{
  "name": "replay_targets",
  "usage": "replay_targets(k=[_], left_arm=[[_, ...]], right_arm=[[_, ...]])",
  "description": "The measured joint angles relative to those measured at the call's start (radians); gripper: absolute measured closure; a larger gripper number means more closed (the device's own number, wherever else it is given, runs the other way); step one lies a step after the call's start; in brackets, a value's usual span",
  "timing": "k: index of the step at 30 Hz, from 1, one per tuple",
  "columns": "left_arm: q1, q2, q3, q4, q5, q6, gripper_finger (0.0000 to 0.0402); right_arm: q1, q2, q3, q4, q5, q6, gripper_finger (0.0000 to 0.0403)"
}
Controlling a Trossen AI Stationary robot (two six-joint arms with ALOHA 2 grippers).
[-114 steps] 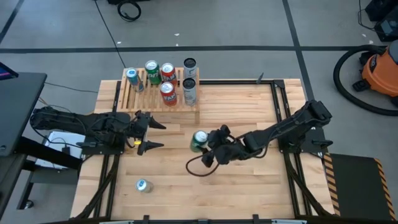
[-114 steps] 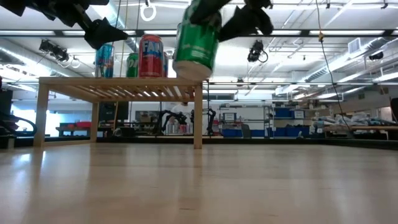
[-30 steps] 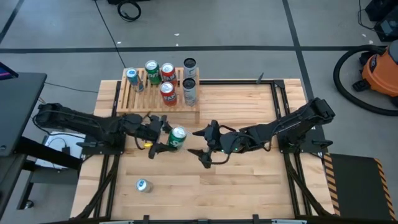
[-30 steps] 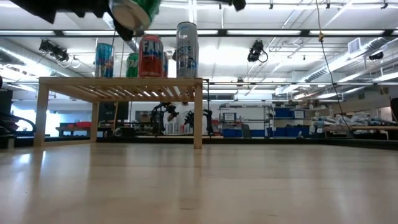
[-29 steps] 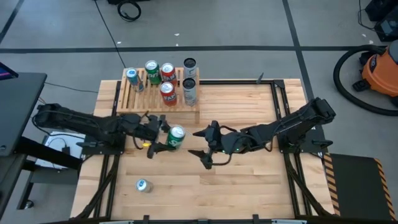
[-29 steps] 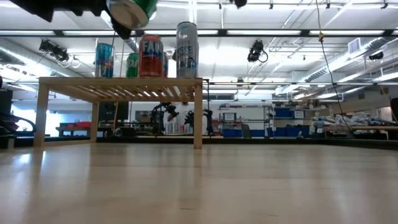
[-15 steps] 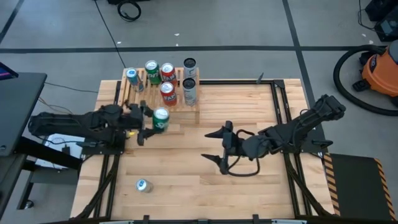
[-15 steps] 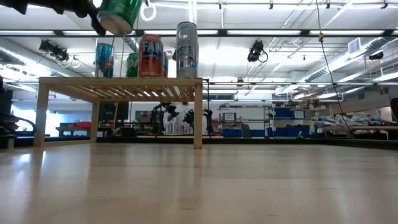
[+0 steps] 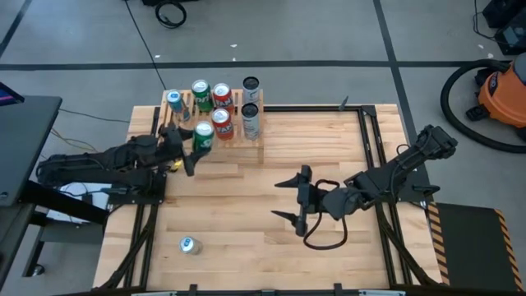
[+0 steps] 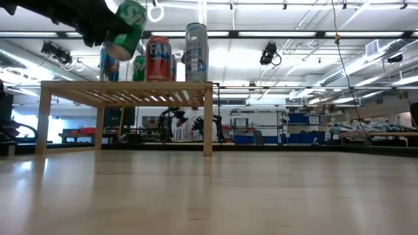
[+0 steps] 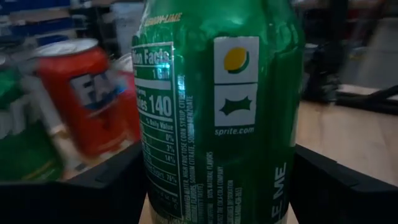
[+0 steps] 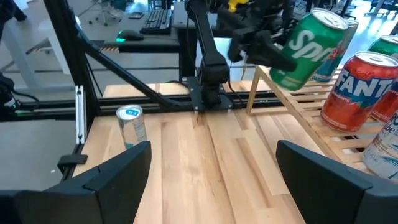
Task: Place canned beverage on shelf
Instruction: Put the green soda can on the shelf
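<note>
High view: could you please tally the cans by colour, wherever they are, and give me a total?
Green cans: 2, counting the Sprite can in the left gripper
Red cans: 2
Blue can: 1
Tall silver cans: 2
Pale blue-topped can: 1
Total: 8

A light wooden table (image 9: 329,140) carries the shelf (image 9: 173,131) at its far left corner. On the shelf's slats stand six cans: a blue can (image 9: 173,99), a green can (image 9: 200,89), two red Fanta cans (image 9: 221,95) (image 9: 221,120) and two tall silver cans (image 9: 251,119). One tall can (image 9: 251,85) stands just behind the other. One small can (image 9: 189,245) stands alone on the table near its front left edge
</note>
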State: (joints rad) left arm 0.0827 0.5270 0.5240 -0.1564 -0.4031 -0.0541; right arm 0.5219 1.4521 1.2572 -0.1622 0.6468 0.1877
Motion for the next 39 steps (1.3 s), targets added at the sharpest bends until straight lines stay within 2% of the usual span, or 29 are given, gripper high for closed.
replay_targets(k=[4, 9, 14, 20, 26, 31, 35, 39], left_arm=[[0.017, -0.008, 0.0, -0.016, -0.012, 0.003, 0.0095], [0.062, -0.038, 0.0, -0.038, -0.074, 0.024, 0.0095], [0.138, -0.058, 0.0, -0.072, -0.067, 0.069, 0.0095], [0.254, -0.058, 0.0, -0.082, 0.086, 0.101, 0.0095], [0.389, -0.058, 0.0, -0.08, 0.168, 0.114, 0.0095], [0.493, -0.058, 0.0, -0.053, 0.316, 0.092, 0.0095], [0.543, -0.041, 0.0, -0.011, 0.445, 0.067, 0.0095], [0.582, -0.004, -0.015, 0.033, 0.503, 0.06, 0.0095]], right_arm=[[0.007, 0.001, 0.0, -0.029, 0.0, 0.005, 0.0048], [0.018, 0.001, 0.0, -0.033, 0.001, 0.021, 0.0048], [0.022, 0.001, 0.0, -0.035, 0.007, 0.023, 0.0048], [0.021, 0.001, 0.0, -0.036, 0.007, 0.04, 0.0048], [0.022, 0.002, 0.0, -0.036, 0.007, 0.056, 0.0048], [0.022, 0.002, 0.0, -0.037, 0.007, 0.056, 0.0048], [0.022, 0.002, 0.0, -0.037, 0.007, 0.056, 0.0048], [0.022, 0.002, 0.0, -0.037, 0.007, 0.057, 0.0048]])
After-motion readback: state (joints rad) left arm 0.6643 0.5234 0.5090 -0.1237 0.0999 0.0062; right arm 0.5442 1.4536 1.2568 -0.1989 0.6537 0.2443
